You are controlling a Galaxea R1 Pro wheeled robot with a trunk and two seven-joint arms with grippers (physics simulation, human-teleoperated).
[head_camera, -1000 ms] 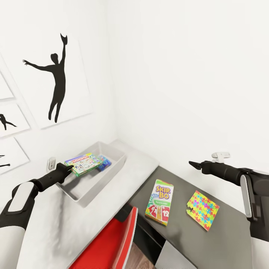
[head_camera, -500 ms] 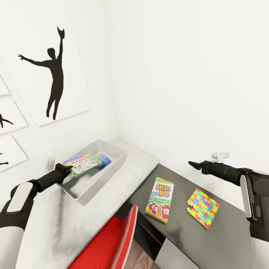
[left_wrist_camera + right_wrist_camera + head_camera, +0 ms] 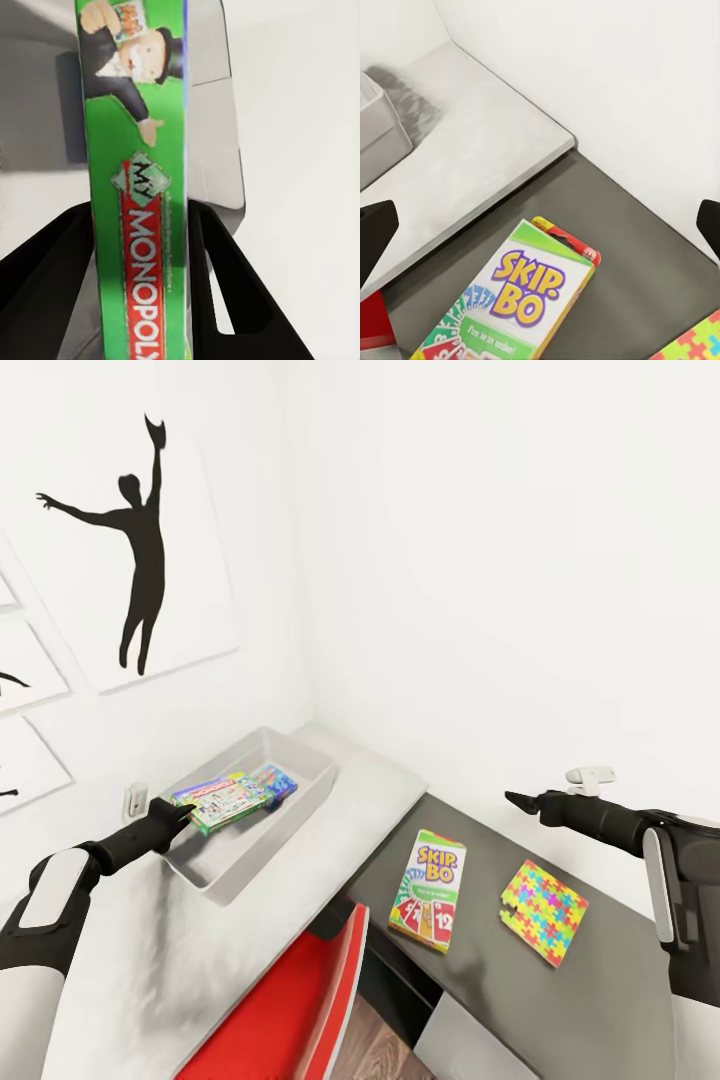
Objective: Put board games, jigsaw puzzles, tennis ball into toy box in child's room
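Over the grey tray (image 3: 225,880), my left tool (image 3: 183,815) keeps pinching the Monopoly box (image 3: 222,801); lowered slightly, release seems close.

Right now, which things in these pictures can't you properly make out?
- Blue box in the toy box, head view: partly covered by the green-edged board game.
- Jigsaw puzzle, right wrist view: cut off by the picture's corner.
- Red chair, head view: cut off by the bottom edge.
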